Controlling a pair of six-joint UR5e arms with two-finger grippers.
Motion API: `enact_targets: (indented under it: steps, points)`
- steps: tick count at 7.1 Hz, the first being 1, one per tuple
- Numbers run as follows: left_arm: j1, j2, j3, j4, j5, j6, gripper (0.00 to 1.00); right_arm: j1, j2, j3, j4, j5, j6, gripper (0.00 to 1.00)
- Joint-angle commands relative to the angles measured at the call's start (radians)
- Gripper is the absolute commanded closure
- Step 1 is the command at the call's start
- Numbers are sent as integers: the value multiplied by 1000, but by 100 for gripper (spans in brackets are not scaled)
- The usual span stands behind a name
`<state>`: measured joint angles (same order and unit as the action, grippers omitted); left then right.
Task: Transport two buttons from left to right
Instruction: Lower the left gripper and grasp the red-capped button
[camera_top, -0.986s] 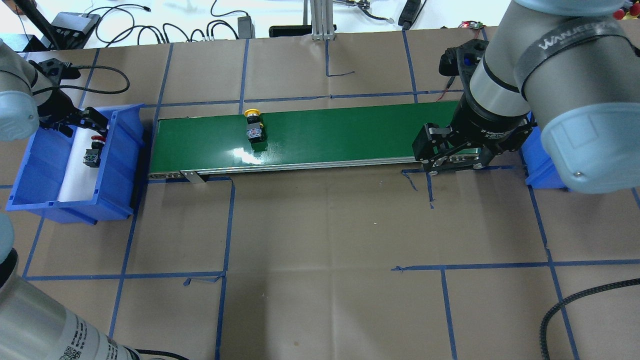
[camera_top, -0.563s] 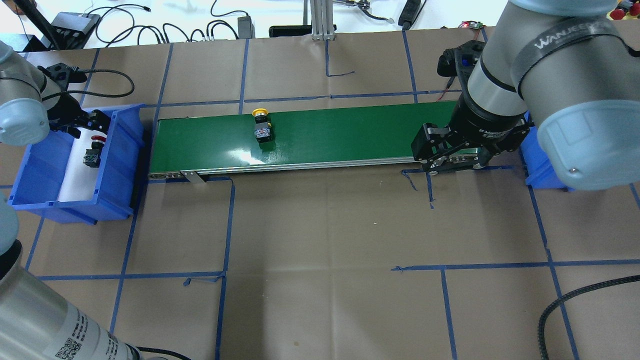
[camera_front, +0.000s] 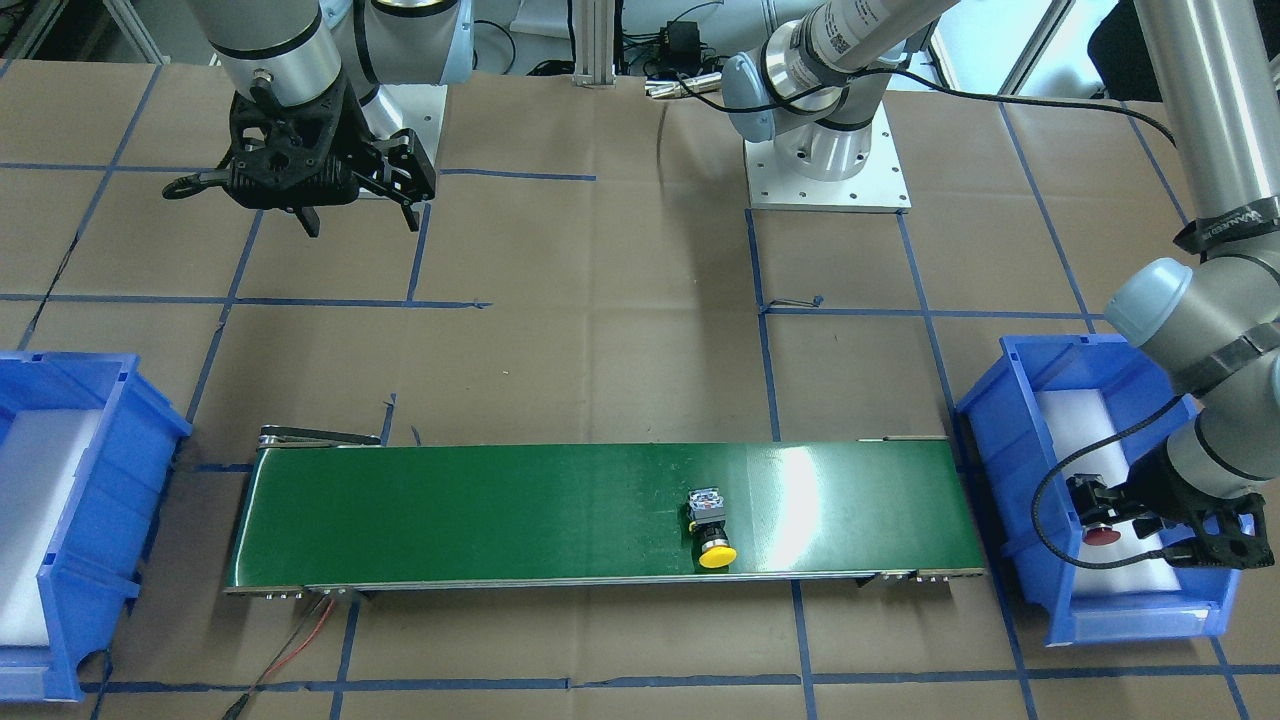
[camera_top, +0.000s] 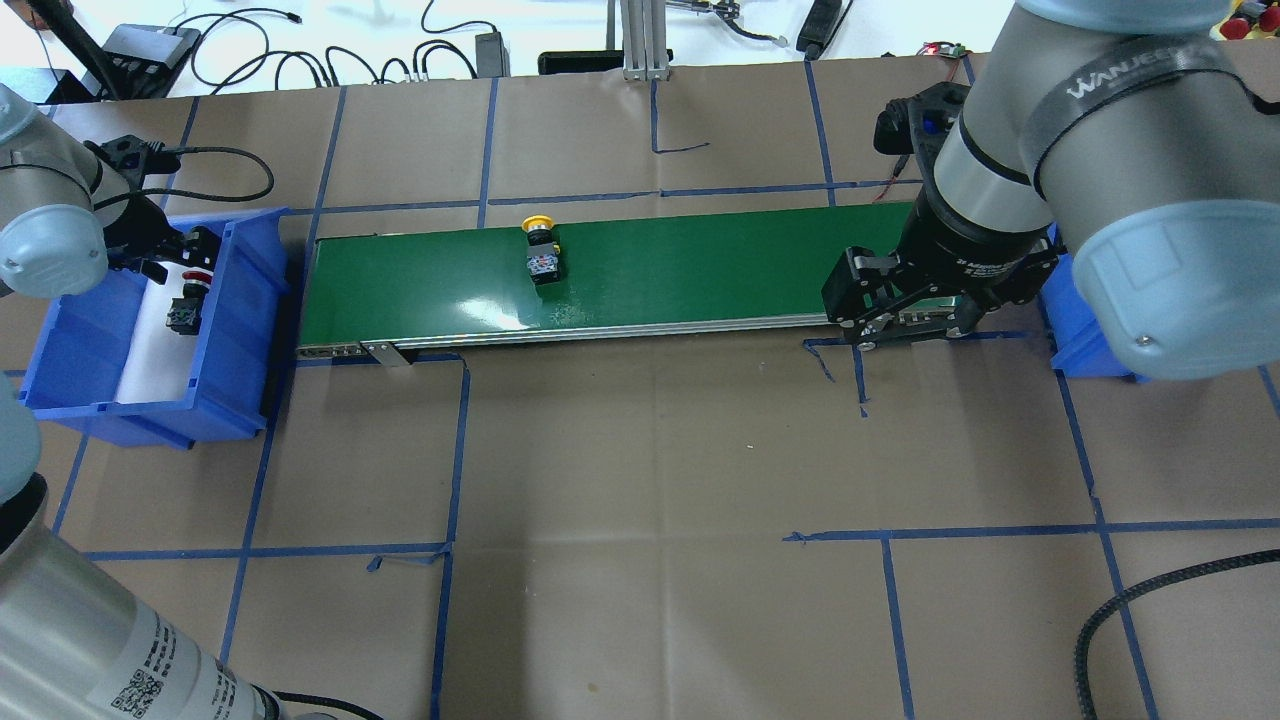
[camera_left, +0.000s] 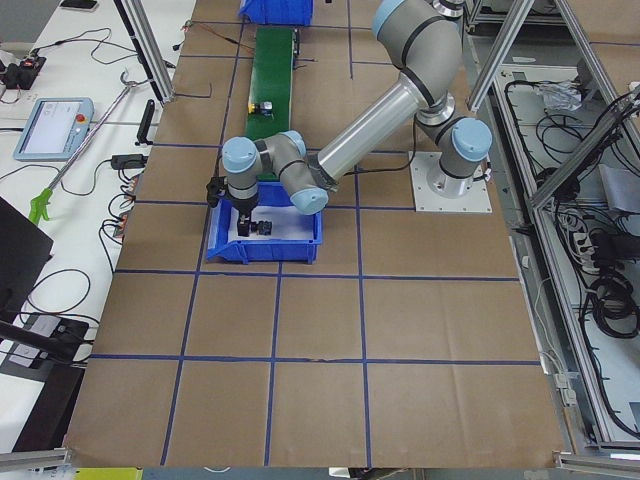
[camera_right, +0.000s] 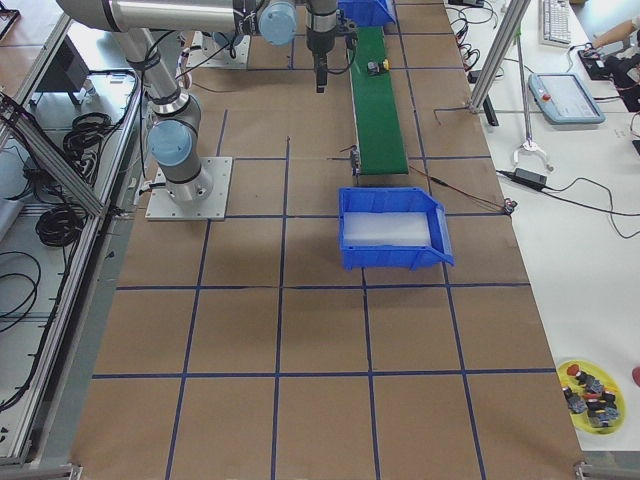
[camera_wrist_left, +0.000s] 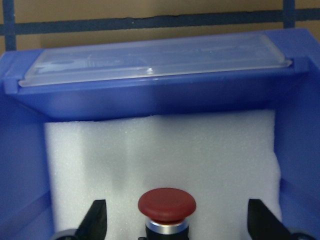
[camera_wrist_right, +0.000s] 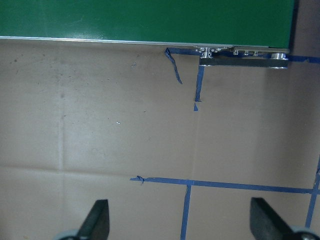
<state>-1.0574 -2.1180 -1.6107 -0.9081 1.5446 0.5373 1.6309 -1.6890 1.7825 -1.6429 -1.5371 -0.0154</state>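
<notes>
While the yellow button (camera_top: 541, 255) lies partway along the green belt (camera_top: 700, 270), the red button (camera_wrist_left: 166, 206) sits in the left bin (camera_top: 240, 330), not yet lifted, between the fingers of the wide left gripper (camera_wrist_left: 179, 225). The right gripper (camera_wrist_right: 181, 222) hangs wide, empty.

Red button (camera_wrist_left: 166, 204) body is cut off below.

I log a robotics lab: brown-papered table (camera_top: 640, 450) gridded in blue tape (camera_top: 456, 450), aluminium frame posts (camera_left: 146, 50), teach pendant (camera_left: 47, 128), cable bundles (camera_left: 605, 300) at the right.
</notes>
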Motion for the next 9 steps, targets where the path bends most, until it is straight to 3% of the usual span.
enact_targets:
  steps: [1,3,4,6,9]
  points:
    - [1,-2,-9,-2,3,-17,11,1,0,0,0,0,0,0]
    - [2,1,-9,-21,8,-34,69,1,0,0,0,-2,0,0]
    - [2,3,-9,-28,9,-34,84,1,0,0,0,-2,0,0]
    - [37,12,8,-49,8,-31,98,1,0,-1,-3,2,0,0]
    - [37,73,128,-273,21,-33,98,1,24,15,-141,9,-3,0]
